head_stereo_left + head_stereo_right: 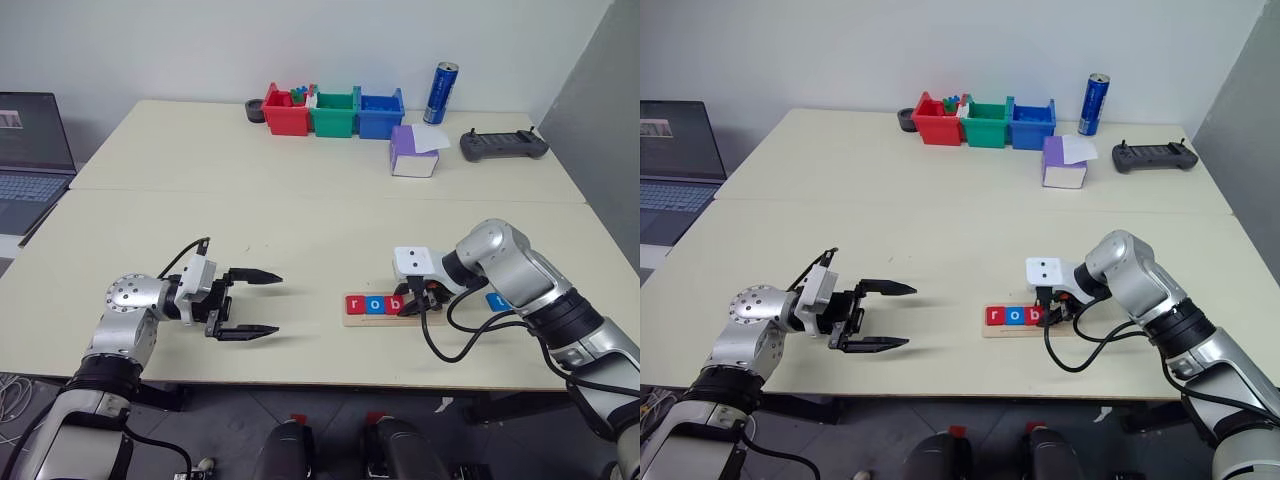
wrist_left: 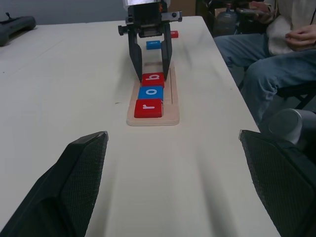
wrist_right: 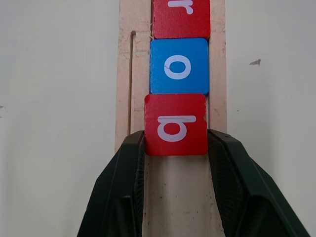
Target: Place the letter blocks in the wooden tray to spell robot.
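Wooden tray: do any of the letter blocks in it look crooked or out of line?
Slightly. The red b block, gripped by the right claw, sits offset sideways from the blue o block and red r block in the wooden tray.

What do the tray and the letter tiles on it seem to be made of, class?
wooden tray: pale unfinished wood, judging by its faint grain and matte surface.
letter blocks: smooth, evenly coloured red or blue tiles with white printed letters; probably painted wood or plastic, the look leaves it open.

Tiles r, o, b in tray
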`<state>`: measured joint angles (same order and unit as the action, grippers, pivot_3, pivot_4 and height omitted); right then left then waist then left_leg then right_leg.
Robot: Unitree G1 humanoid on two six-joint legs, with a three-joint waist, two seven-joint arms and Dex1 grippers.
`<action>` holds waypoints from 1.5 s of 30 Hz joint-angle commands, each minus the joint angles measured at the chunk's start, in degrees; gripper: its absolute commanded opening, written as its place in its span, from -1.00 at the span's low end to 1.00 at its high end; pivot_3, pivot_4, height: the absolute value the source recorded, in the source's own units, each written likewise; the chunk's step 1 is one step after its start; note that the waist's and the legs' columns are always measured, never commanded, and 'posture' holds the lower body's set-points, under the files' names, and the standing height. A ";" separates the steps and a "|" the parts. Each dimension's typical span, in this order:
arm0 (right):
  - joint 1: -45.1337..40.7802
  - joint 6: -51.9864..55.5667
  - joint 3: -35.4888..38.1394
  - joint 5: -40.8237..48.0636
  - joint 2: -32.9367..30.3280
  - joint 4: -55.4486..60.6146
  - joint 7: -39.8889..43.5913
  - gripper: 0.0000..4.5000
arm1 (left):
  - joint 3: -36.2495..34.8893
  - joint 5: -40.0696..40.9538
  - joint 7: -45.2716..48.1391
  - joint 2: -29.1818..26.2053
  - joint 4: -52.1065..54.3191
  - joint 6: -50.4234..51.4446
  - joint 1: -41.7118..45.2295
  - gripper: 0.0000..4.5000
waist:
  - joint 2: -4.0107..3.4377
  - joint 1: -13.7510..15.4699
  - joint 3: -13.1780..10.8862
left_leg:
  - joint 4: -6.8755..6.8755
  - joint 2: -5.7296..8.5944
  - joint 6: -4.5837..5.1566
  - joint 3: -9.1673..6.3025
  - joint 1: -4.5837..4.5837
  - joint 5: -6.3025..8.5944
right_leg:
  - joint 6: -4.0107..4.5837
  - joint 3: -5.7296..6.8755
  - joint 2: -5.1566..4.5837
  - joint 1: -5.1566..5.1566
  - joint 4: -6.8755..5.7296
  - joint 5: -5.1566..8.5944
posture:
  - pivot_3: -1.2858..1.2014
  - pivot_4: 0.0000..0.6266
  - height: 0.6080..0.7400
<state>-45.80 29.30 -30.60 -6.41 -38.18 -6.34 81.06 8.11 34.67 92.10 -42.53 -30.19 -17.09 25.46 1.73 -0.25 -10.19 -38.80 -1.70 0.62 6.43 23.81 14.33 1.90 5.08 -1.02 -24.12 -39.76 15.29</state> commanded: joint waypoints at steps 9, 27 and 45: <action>-0.81 -0.17 -0.81 -2.00 1.15 1.03 -0.68 -0.35 | 0.79 1.33 0.40 -1.42 -1.05 -2.23 0.78 1.00 | 0.02 -0.06 0.01 | 0.00 -0.01 0.02 -0.01 -0.01 0.01 | 0.00 0.01 0.00 0.00 -0.03 0.00 | 0.03 -0.52 1.00; -0.05 -2.38 -0.13 -2.03 0.53 1.41 -0.21 -0.35 | -0.07 1.06 0.40 -0.75 1.93 -0.01 0.47 1.00 | 0.02 -0.06 0.02 | -0.01 -0.01 0.19 -0.02 -0.02 0.11 | -0.10 0.02 0.00 -0.01 -0.09 0.09 | 0.03 -0.52 1.00; -1.09 -2.50 1.80 -0.09 0.01 1.73 0.66 -0.35 | -0.03 1.04 0.40 -0.55 1.19 0.46 1.48 1.00 | 0.02 -0.05 0.01 | -0.01 -0.01 0.20 -0.02 -0.01 0.12 | -0.08 0.03 0.00 -0.02 -0.10 0.10 | 0.03 -0.52 1.00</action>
<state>-45.79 27.43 -30.51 -7.28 -37.49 -6.15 81.22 8.69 35.11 92.10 -42.88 -29.90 -16.70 25.70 1.75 -0.30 -10.18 -38.81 -1.72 0.81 6.41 23.79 14.44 1.82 5.11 -1.03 -24.14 -39.86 15.39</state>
